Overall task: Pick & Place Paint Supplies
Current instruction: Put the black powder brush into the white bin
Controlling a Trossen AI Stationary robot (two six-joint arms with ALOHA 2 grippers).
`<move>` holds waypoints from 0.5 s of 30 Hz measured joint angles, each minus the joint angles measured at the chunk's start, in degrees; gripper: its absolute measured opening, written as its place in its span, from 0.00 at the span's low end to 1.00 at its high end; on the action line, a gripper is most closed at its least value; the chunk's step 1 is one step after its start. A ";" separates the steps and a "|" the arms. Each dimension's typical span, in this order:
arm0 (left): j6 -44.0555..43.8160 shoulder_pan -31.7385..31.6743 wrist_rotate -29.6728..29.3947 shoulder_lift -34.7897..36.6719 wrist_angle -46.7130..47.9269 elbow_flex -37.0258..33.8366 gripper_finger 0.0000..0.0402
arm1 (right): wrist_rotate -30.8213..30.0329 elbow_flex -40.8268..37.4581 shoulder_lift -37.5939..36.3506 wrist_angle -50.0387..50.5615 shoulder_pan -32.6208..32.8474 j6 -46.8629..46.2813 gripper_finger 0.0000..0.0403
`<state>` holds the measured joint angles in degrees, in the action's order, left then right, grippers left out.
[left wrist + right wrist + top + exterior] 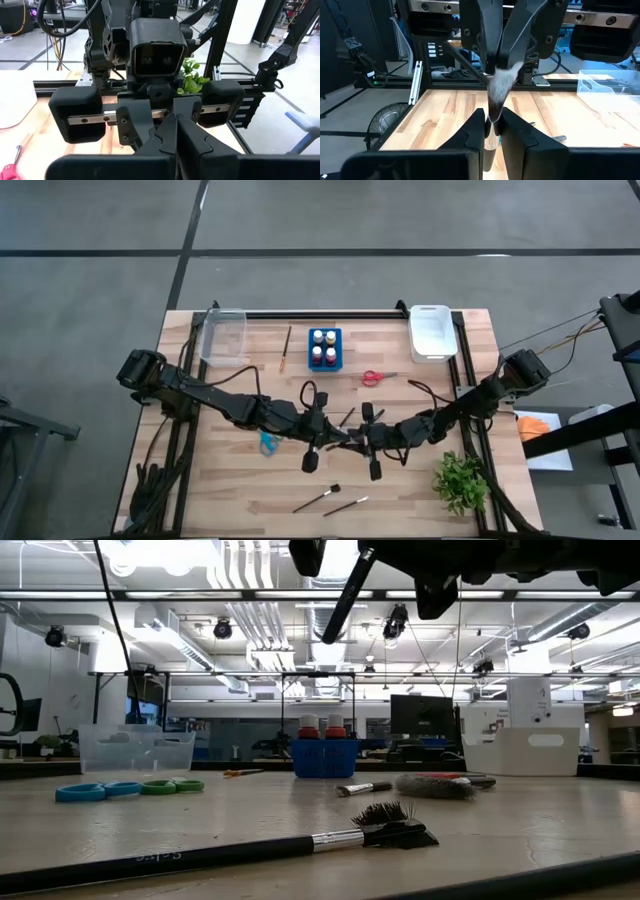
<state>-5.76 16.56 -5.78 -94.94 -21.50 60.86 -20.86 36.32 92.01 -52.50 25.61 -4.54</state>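
Both grippers meet nose to nose above the table's middle. My right gripper (492, 125) is shut on a dark-handled brush (496, 102), whose pale bristles (503, 80) point up. The left gripper (175, 122) is shut, with its fingertips at the bristle tips; I cannot tell whether they touch. In the high view the brush (346, 418) shows as a thin dark line between the arms. In the low view its handle (345, 595) slants down, clear of the table. My right gripper pinches the brush between its two fingers at the dark ferrule (495, 111), just below the bristles. The brush stands across the fingers, bristles pointing up. It is lifted clear of the table.
A blue bottle holder (324, 348) stands at the far middle, with a wooden brush (287, 348) and red scissors (372, 378) beside it. Blue and green scissors (267, 442) lie under the left arm. Two brushes (318, 499) (346, 505) lie near the front. Clear bin (223, 335), white bin (431, 330), plant (461, 480).
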 joint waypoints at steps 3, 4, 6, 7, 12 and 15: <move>2.35 0.00 0.02 1.38 5.26 0.63 0.08 | 0.12 -0.02 0.09 0.17 0.02 0.00 0.08; 3.31 0.00 0.02 2.15 7.44 0.93 0.10 | 0.12 -0.02 0.09 0.39 0.02 0.00 0.08; 4.28 0.00 0.02 4.14 10.79 1.37 0.15 | 0.11 0.00 0.09 1.60 0.02 0.02 0.08; 4.49 0.02 0.02 5.31 11.84 1.46 0.17 | 0.07 -0.02 0.09 2.44 0.02 0.00 0.08; 5.27 1.41 0.26 12.81 21.90 1.55 0.23 | -0.72 -0.04 -0.63 6.40 0.02 -0.70 0.08; 3.86 2.62 0.42 15.80 31.34 1.54 0.23 | -2.42 -0.09 -2.34 10.92 0.29 -0.77 0.08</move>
<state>-1.90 19.18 -5.37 -79.14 9.85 62.41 -23.28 36.23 89.67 -41.58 25.89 -5.31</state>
